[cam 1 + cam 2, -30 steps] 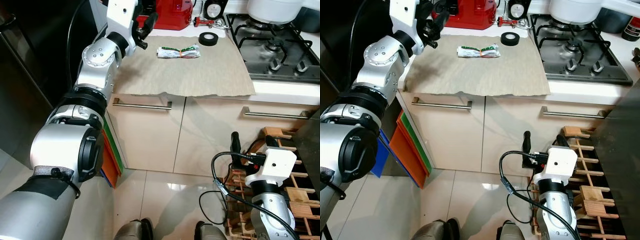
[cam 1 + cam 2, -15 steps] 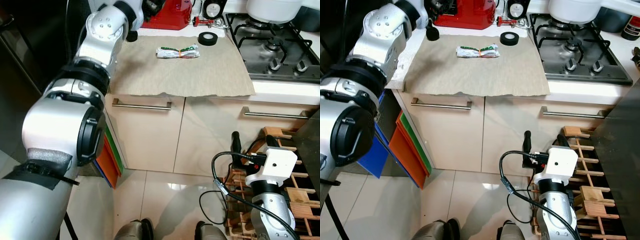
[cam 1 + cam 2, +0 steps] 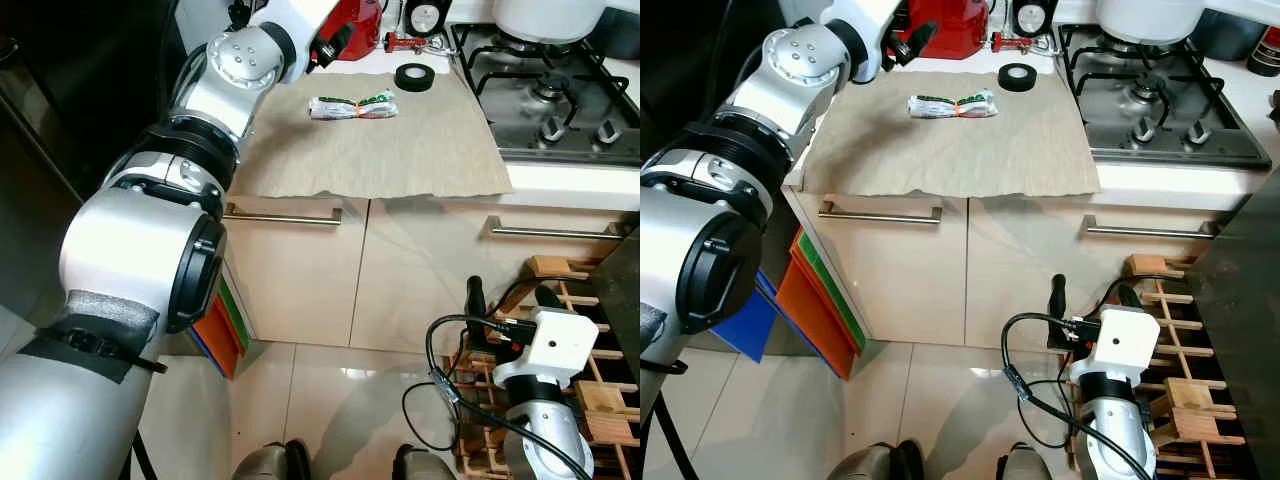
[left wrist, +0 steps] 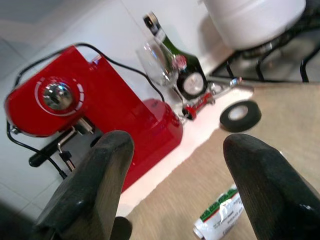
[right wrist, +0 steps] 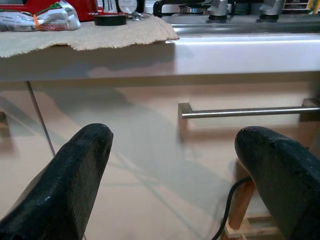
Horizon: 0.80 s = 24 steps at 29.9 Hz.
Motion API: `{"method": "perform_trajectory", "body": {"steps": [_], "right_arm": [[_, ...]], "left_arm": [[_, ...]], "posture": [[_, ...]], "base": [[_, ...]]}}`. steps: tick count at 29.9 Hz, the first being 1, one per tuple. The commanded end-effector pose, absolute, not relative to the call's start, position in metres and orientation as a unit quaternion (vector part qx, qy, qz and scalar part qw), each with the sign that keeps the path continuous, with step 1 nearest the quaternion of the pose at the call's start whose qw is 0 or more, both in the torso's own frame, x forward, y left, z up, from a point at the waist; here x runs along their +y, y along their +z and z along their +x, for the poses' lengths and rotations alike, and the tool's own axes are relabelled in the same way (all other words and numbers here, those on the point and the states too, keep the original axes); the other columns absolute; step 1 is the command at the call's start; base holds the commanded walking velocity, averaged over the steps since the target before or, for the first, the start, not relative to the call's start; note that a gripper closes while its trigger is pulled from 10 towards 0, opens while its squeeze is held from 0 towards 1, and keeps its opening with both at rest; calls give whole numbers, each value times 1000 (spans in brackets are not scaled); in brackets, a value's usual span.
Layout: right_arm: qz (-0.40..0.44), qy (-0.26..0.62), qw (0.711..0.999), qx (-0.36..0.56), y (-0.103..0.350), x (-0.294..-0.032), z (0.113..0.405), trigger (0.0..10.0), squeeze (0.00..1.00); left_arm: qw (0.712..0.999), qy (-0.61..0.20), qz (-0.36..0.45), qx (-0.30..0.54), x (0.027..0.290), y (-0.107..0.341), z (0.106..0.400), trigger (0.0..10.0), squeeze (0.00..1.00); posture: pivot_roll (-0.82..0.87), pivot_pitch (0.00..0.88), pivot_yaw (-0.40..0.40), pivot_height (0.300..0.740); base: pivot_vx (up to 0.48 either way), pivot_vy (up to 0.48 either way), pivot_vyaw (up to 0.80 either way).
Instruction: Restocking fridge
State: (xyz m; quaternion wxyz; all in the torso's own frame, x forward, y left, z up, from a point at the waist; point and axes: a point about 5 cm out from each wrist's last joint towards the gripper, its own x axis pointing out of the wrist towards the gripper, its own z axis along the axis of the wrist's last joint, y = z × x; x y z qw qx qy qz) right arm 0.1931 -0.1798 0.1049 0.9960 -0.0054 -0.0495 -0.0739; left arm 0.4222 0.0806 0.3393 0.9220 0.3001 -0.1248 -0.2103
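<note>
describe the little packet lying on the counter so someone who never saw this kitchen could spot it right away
Start at the gas hob, then look to the beige cloth mat beside it. Near the mat's back edge, in front of the red coffee machine, lies the packet: long, white with green print, cinched by an orange band. The black tape roll nearby is a ring.

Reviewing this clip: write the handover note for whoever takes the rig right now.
Left gripper: open, empty, raised over the back left of the counter near the red coffee machine, pointing level toward the back wall.
Right gripper: open, empty, hanging low in front of the cabinet doors.
Wrapped packet: lying on the beige cloth, apart from the black tape roll.
Done: nothing picked up.
Left: grasp the packet and take it to the fridge.
</note>
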Motion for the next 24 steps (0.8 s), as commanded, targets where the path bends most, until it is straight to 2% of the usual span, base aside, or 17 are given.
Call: {"method": "perform_trajectory", "body": {"steps": [1,14,23,24], "right_arm": [[-10,-79,995,-55,109,-179,186,10000,0],[-13,-85,996,-14,109,-175,139,10000,0],[-14,-95,995,7,111,-175,121,10000,0],[-13,-96,995,9,111,-175,120,10000,0]], "left_arm": [[918,-204,320,-118,80,342,422,10000,0],[918,-170,350,-76,101,334,427,10000,0],[916,-168,360,-52,108,329,428,10000,0],[917,-165,360,-51,109,328,428,10000,86]], "posture": [[-273,144,115,740],[-353,238,122,740],[-385,279,123,740],[-385,279,123,740]], "base": [[0,0,0],[0,0,0],[0,0,0],[0,0,0]]}}
